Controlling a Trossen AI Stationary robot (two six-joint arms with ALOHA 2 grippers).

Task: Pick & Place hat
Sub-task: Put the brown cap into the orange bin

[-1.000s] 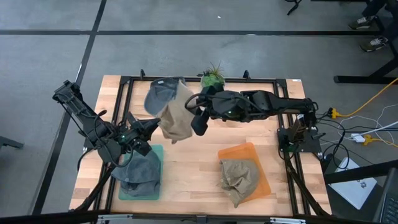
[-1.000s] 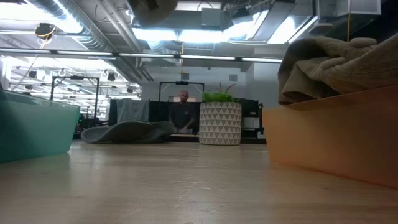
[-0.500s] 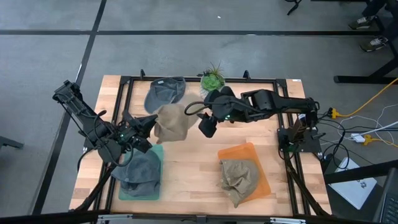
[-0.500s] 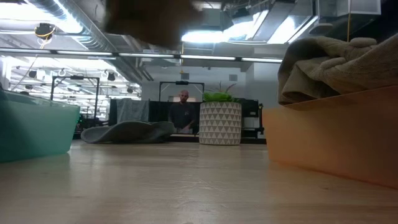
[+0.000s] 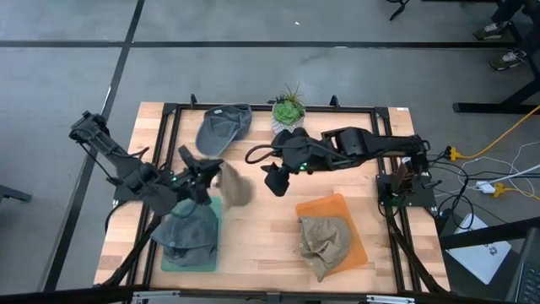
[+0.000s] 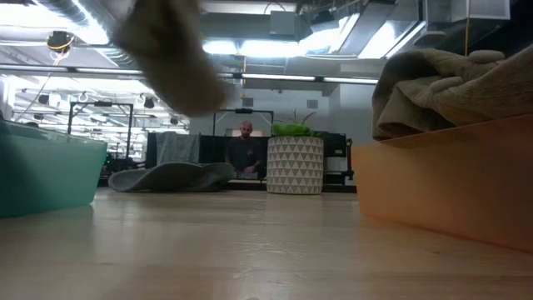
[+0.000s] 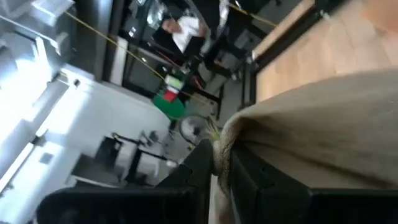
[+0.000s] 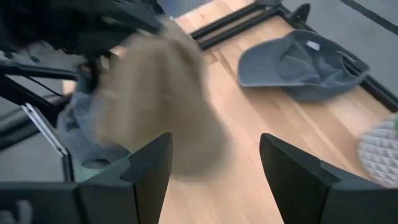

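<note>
Left gripper point(image 5: 211, 174) pinches the tan hat point(image 5: 235, 187) by its brim edge — limp, light cloth drooping below. Right gripper point(image 8: 214, 163) hangs beside it, fingers spread, empty.

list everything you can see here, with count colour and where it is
tan hat: 1, tan, off the table, pinched at its edge by the left arm, beside the teal tray
grey hat on table: 1, grey, lying flat at the far edge, left of the plant
grey hat in tray: 1, grey, in the teal tray
teal tray: 1, teal, near left of the table
tan hat in tray: 1, tan, in the orange tray
orange tray: 1, orange, near right
potted plant: 1, green in a patterned white pot, far edge, middle
people: at least 2, one in a dark top in the room behind, another in a white top beyond the table
left end effector: shut on the tan hat
right end effector: open, over mid-table, apart from the hat
</note>
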